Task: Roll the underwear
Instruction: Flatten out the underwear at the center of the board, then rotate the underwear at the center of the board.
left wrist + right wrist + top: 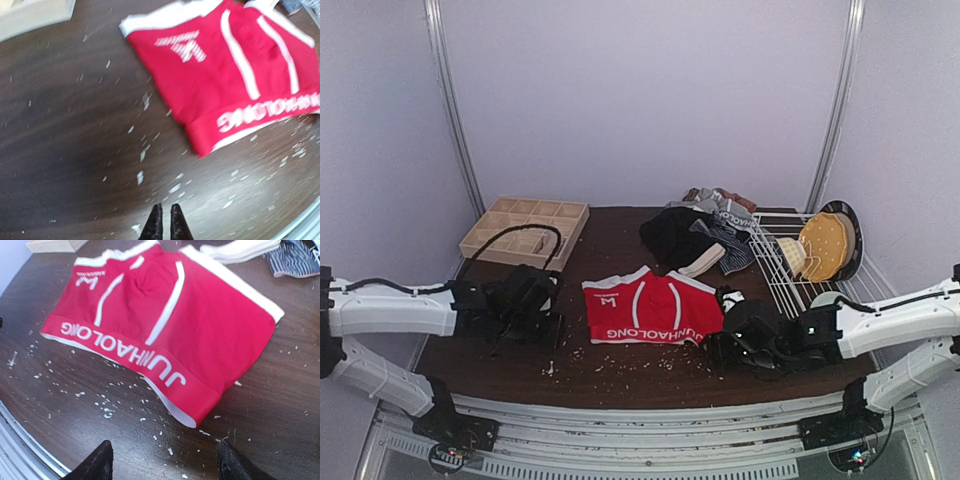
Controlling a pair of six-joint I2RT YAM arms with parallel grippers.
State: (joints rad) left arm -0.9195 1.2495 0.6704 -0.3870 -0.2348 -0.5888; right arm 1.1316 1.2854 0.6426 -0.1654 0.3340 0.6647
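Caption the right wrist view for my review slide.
Open right hand poised near the flat red underwear on a speckled dark table.

Red underwear (pixel 650 308): lies flat and unrolled, middle of table (pixel 620 372). White trim, white-lettered waistband toward near edge. Behind it, bunched together at the back: black pair (pixel 672 236), grey-striped pair (pixel 730 243), pale piece (pixel 703 264) in front. None rolled.

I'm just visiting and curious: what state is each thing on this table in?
Red briefs: flat, unrolled, untouched.
Other briefs: heaped, unrolled.
Left gripper: shut, empty.
Right gripper: open, empty.
Plate: on edge in rack.
Tray: flat on the table.
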